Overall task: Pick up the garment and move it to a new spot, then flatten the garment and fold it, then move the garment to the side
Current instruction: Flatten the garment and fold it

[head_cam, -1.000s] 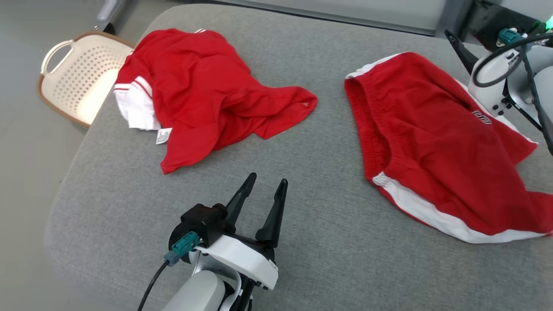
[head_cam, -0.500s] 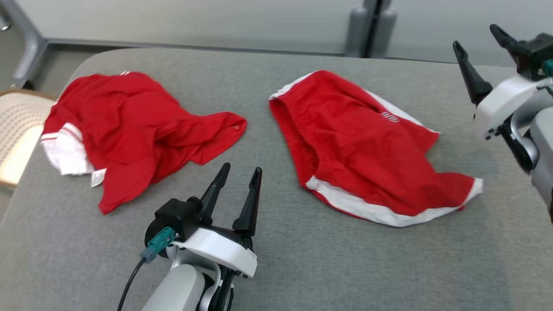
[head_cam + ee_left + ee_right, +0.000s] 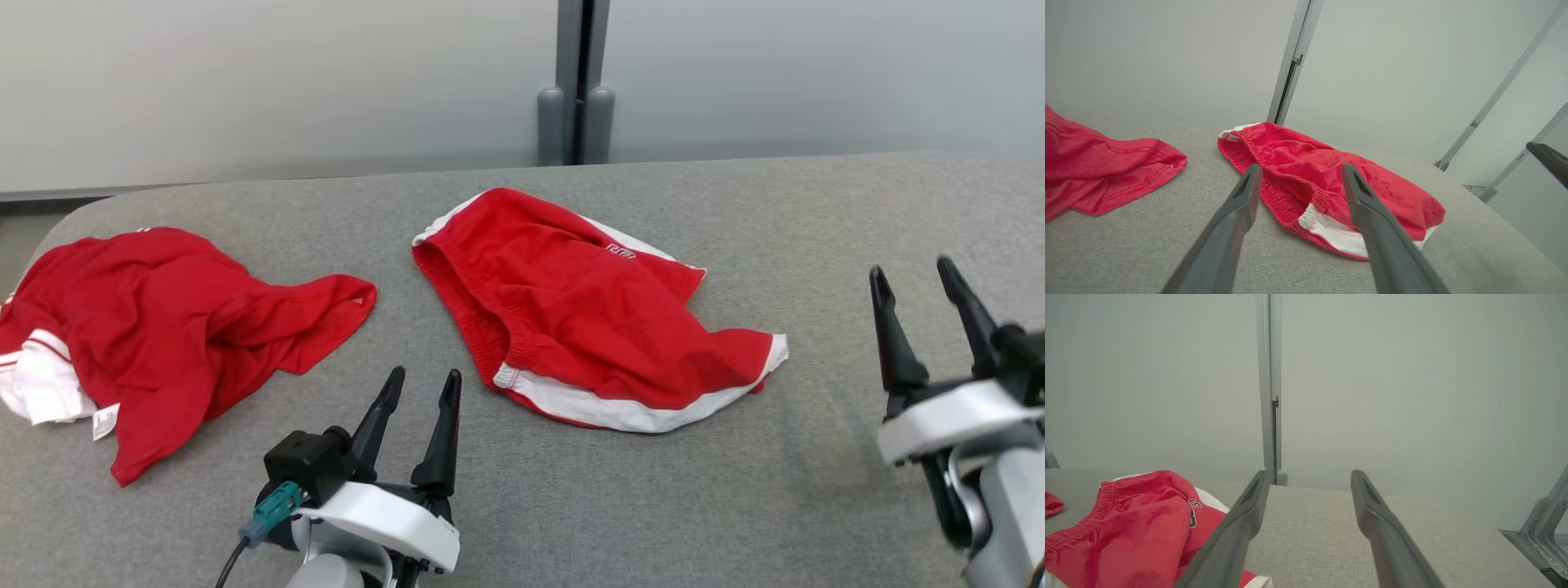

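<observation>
A grey fabric-covered table (image 3: 653,506) carries two red garments. The red shorts (image 3: 588,327) lie loosely crumpled about midway along the table and a little toward its far edge. Their elastic waistband faces the table's left end, a white-trimmed hem faces the near edge, and a small logo (image 3: 620,251) shows on the far side. A red shirt (image 3: 163,318) lies bunched at the left end, apart from the shorts, with a white cuff (image 3: 41,392) and a white label (image 3: 104,420) on its near side. The left gripper (image 3: 424,376) sits by the near edge, in front of the bare strip between shirt and shorts. Its two dark fingers point toward the far edge, and the jaws are spread with nothing between them. In the left wrist view the left gripper (image 3: 1301,168) faces the shorts (image 3: 1306,143), with the shirt (image 3: 1094,171) off to one side and one fingertip (image 3: 1549,159) of the other arm at the frame's edge. The right gripper (image 3: 912,267) is toward the table's right end, well apart from the shorts, its jaws also spread and empty. In the right wrist view the right gripper (image 3: 1310,472) points over bare table toward a grey post (image 3: 1269,396) against a pale wall, with the shorts (image 3: 1135,522) low at one side.
</observation>
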You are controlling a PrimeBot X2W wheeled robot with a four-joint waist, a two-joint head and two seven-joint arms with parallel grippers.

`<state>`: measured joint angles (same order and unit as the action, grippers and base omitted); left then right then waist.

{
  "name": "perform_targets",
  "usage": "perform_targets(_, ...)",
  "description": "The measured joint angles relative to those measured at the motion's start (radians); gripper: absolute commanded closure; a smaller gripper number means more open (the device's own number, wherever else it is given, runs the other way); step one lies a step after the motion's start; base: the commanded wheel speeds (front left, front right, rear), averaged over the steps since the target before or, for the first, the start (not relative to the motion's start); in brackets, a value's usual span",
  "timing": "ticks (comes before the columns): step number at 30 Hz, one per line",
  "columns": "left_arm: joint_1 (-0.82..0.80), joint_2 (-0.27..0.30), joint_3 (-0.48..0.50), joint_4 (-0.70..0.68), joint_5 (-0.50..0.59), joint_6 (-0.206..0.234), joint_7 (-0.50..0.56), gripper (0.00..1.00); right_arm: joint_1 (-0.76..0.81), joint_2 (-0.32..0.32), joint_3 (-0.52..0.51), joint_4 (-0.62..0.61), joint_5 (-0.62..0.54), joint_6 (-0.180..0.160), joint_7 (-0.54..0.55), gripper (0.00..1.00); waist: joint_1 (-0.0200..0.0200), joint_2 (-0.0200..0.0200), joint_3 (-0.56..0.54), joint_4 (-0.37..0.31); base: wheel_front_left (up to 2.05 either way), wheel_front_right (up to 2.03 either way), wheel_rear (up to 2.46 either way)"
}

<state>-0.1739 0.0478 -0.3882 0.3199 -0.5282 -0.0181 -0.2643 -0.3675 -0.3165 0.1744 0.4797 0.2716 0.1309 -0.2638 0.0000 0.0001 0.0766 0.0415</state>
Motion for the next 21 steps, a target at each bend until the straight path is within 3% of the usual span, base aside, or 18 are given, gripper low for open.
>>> perform_targets(4, 0.011, 0.000, 0.017, 0.014, -0.003, -0.007, 0.000, 0.00, 0.110, 0.092, -0.106, -0.090, -0.080, 0.000, 0.000, 0.00, -0.0001, 0.0000, -0.006, -0.026, 0.00, 0.00, 0.00)
perform_targets(8, 0.003, 0.000, 0.030, 0.053, -0.001, -0.017, 0.000, 0.00, 0.140, 0.140, -0.152, -0.136, -0.142, 0.000, 0.000, 0.00, 0.0000, 0.0000, 0.004, -0.047, 0.00, 0.00, 0.00)
perform_targets(14, -0.056, 0.001, -0.001, 0.132, 0.062, -0.044, 0.000, 0.00, 0.141, 0.171, -0.174, -0.178, -0.161, 0.000, 0.010, 0.00, 0.0000, 0.0000, 0.034, -0.072, 0.00, 0.00, 0.00)
perform_targets(21, -0.183, 0.006, -0.069, 0.314, 0.127, -0.060, 0.040, 0.00, 0.152, 0.196, -0.187, -0.187, -0.178, 0.000, 0.014, 0.00, 0.0000, 0.0000, 0.078, -0.104, 0.00, 0.00, 0.00)
